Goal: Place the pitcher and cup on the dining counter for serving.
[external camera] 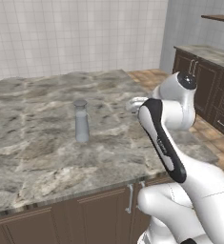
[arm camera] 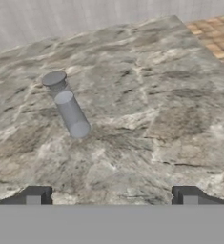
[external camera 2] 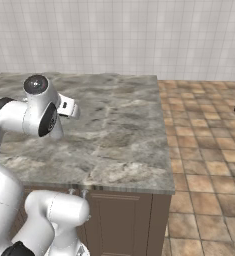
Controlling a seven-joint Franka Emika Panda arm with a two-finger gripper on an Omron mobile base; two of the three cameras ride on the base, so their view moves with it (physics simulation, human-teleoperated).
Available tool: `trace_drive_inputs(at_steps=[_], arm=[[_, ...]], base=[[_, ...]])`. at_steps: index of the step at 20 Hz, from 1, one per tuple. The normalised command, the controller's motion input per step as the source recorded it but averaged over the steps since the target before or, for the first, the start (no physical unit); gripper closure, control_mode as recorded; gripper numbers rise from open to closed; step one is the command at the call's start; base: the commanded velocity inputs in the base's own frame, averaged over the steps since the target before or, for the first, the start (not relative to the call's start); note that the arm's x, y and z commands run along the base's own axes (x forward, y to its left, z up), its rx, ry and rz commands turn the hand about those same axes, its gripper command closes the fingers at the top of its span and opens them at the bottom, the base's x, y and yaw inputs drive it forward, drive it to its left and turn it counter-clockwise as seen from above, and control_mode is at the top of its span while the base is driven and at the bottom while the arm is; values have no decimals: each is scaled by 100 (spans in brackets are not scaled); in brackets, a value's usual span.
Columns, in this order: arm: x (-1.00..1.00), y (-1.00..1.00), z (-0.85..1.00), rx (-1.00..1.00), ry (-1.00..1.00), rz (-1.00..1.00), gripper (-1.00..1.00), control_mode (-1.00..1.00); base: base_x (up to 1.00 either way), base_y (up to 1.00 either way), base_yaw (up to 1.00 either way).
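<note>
From the camera behind the arm's left shoulder, the pitcher stood upright on the marble top of the bench, roughly in the middle of it and well back from the front edge. The arm was folded up at the right of the bench, and its white wrist reached out over the marble to the right of the pitcher, apart from it; the gripper itself was hidden behind the arm's links there. Dark brown cabinet doors ran under the front edge, and a second run of dark cabinets stood against the far right wall. From the camera behind the right shoulder, the arm covered the left part of the bench, the wrist pointed right over the marble, and tiled floor lay beyond the bench's right end; I could not make out the pitcher behind the arm. Looking along the hand, the gripper had its fingertips spread wide apart with nothing between them, held above bare marble. The pitcher stood ahead of it and off toward the left fingertip, clear of both tips.
</note>
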Motion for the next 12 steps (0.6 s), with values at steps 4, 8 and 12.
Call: trace_drive_inputs(at_steps=[4,8,12], arm=[[0,0,2,-1,0,-1,-100,-100],[0,0,0,0,0,0,-100,-100],[-2,0,0,0,0,0,-100,-100]], base=[[0,0,0],[0,0,0],[0,0,0]])
